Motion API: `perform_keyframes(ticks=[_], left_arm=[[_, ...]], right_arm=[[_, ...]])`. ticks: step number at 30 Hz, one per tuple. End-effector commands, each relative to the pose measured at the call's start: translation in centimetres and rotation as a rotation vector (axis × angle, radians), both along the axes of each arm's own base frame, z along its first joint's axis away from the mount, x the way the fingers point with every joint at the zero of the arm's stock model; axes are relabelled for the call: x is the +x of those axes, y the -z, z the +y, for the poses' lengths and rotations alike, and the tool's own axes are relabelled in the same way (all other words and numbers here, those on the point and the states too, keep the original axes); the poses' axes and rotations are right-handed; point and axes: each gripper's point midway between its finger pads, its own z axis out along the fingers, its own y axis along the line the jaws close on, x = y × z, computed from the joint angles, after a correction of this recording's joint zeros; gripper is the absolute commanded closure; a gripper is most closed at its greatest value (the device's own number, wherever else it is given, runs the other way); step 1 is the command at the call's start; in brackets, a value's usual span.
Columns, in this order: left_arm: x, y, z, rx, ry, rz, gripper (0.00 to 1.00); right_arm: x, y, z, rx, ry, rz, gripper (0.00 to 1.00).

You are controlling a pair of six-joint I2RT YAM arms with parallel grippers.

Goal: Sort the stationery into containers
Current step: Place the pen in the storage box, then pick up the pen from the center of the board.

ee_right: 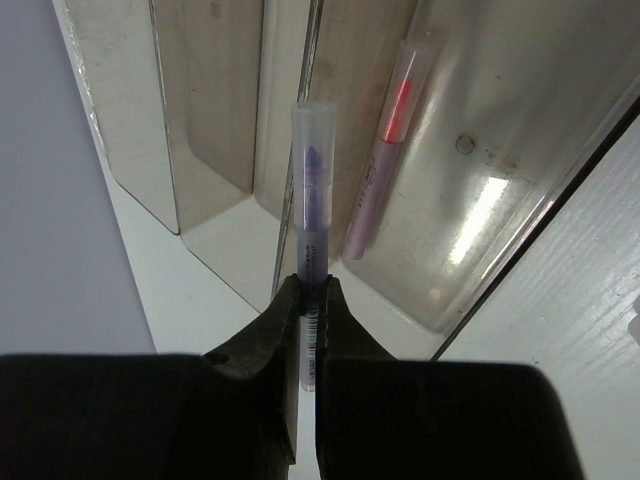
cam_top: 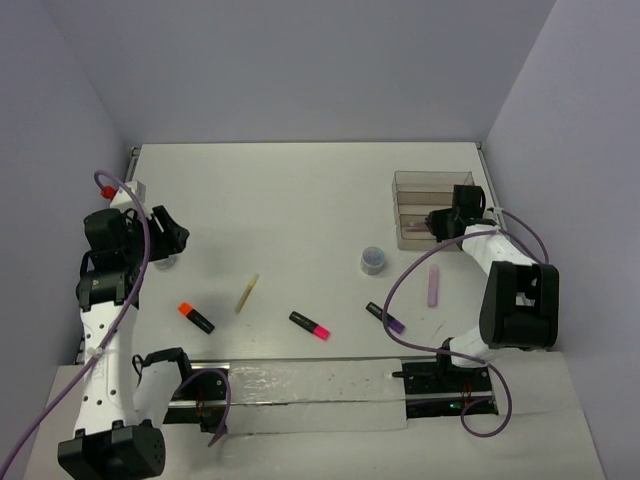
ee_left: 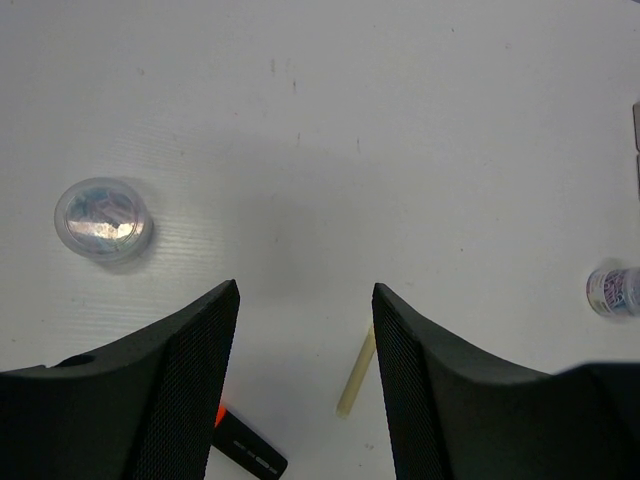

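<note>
The clear three-compartment tray [cam_top: 420, 178] stands at the far right. My right gripper [cam_top: 440, 222] hovers over its near end, shut on a lilac marker [ee_right: 311, 190] with a purple tip. In the right wrist view the marker points along a divider of the tray [ee_right: 500, 120]. A lilac pen with a red tip [ee_right: 381, 160] lies in one compartment. My left gripper [cam_top: 170, 242] is open and empty above the table at the left, with a round grey-blue piece [ee_left: 102, 219] below it. A beige stick [ee_left: 356, 375] lies between its fingers, below them.
On the table lie an orange-capped highlighter [cam_top: 196, 317], the beige stick [cam_top: 247, 293], a pink-capped highlighter [cam_top: 309, 325], a purple-capped highlighter [cam_top: 386, 318], a lilac marker [cam_top: 433, 285] and a second round piece [cam_top: 373, 260]. Walls close the sides.
</note>
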Motion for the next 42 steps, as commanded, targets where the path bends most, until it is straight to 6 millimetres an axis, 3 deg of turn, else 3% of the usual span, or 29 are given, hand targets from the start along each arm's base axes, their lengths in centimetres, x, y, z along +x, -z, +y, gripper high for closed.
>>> perform_keyframes(ticks=[1,3,6,12,16,19,22,26,32,33,38,40,42], left_arm=[[0.9,-1.6,0.0,0.013,0.018,-0.069,0.37],[0.9,-1.7,0.0,0.015,0.018,-0.069,0.37],[0.9,-1.8,0.1,0.024,0.024,-0.069,0.37],[1.5,-2.4,-0.7,0.026,0.078,-0.077,0.39],[2.2,-2.4,-3.4,0.041,0.212,-0.048,0.41],[2.4,-0.2,-8.3,0.147,0.414,0.053,0.38],[2.1,6.1,-11.1,0.316,0.552,0.261,0.36],[-0.6,12.0,-13.9,0.437,0.697,0.486,0.27],[-2.9,18.0,-13.7,0.549,0.729,0.681,0.26],[-2.7,18.8,-13.4,0.585,0.716,0.691,0.26],[-2.6,21.8,-13.2,0.665,0.701,0.745,0.27],[-2.3,22.1,-13.3,0.669,0.696,0.741,0.33],[-2.7,22.9,-13.1,0.673,0.714,0.769,0.47]], right_arm=[[0.3,0.3,-0.4,0.022,0.025,-0.009,0.84],[0.2,0.3,0.0,0.045,0.018,-0.008,0.66],[0.4,-0.5,-0.1,0.041,0.021,-0.033,0.55],[1.4,-3.8,-1.0,-0.051,-0.009,-0.110,0.49],[1.9,-6.5,-0.8,-0.103,-0.065,-0.178,0.49],[1.6,-8.8,-0.8,-0.167,-0.096,-0.232,0.49],[0.4,-10.6,-1.1,-0.268,-0.113,-0.245,0.49],[-1.1,-12.0,-0.8,-0.347,-0.119,-0.275,0.49],[-2.2,-12.7,0.3,-0.420,-0.180,-0.291,0.49],[-2.2,-12.7,1.2,-0.434,-0.202,-0.293,0.49],[-2.1,-12.5,0.8,-0.473,-0.194,-0.277,0.49],[-1.9,-12.4,0.9,-0.481,-0.203,-0.276,0.49],[-1.6,-12.6,0.7,-0.493,-0.205,-0.276,0.50]])
